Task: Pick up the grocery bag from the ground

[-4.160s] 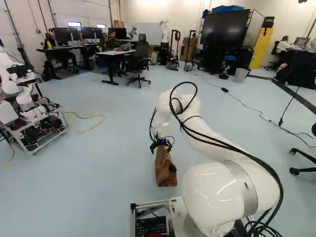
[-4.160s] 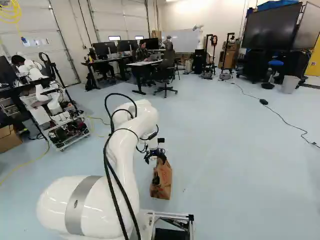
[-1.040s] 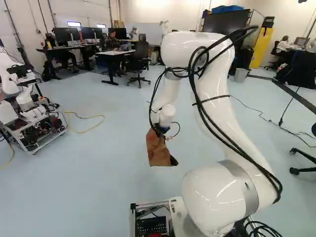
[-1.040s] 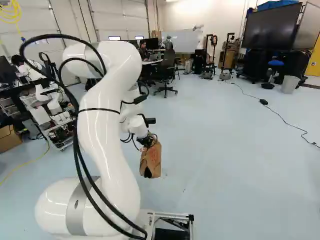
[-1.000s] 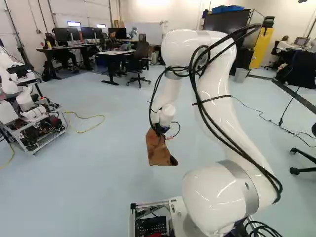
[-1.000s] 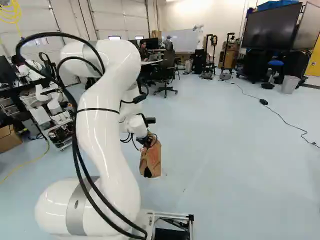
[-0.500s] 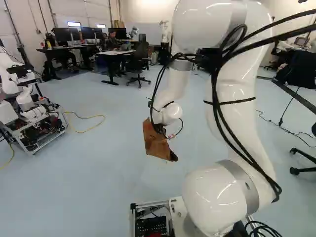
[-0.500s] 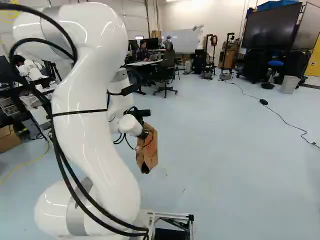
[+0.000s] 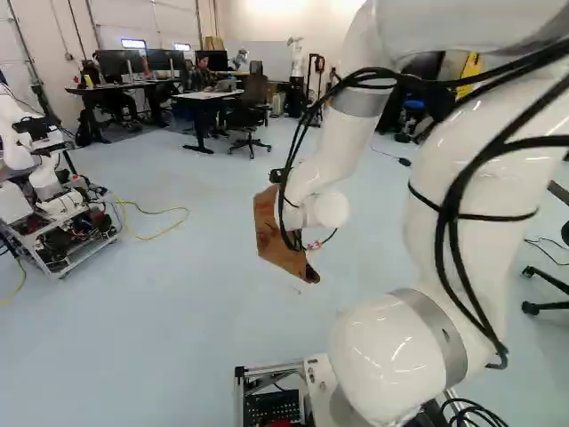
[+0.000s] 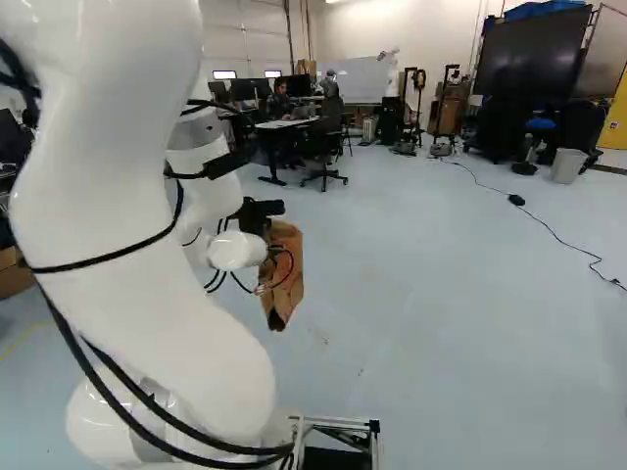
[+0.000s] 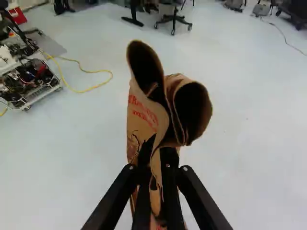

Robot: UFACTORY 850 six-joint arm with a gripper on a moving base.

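Watching through the wrist view, I'm seeing my black two-finger gripper [image 10: 278, 257] pinching the brown paper grocery bag [image 11: 139, 124], its fingers [image 11: 169, 160] pressing on a gathered fold of paper from two sides. The bag is hanging from that grip above the pale floor [image 11: 249, 153]; in both base views its body is slanting under and beyond the fingers.

Just ahead of the fingertips, the bag's top is flaring into two dark, curled hollows. One is standing up tall and narrow; the other is bulging out rounder beside it, and pleated layers are bunching where they are meeting. Between the fingers the paper is creasing into a thin, wavy strip. Red lettering is showing on the face that is dropping away beside the fingers, and the paper there is looking wrinkled. In the left base view the lower end is showing a dark patch.

Well beyond the fingers, a yellow cord [image 11: 80, 91] is curling across the floor near a wheeled cart [image 11: 36, 81], and an office chair [image 11: 175, 19] is standing farther ahead.
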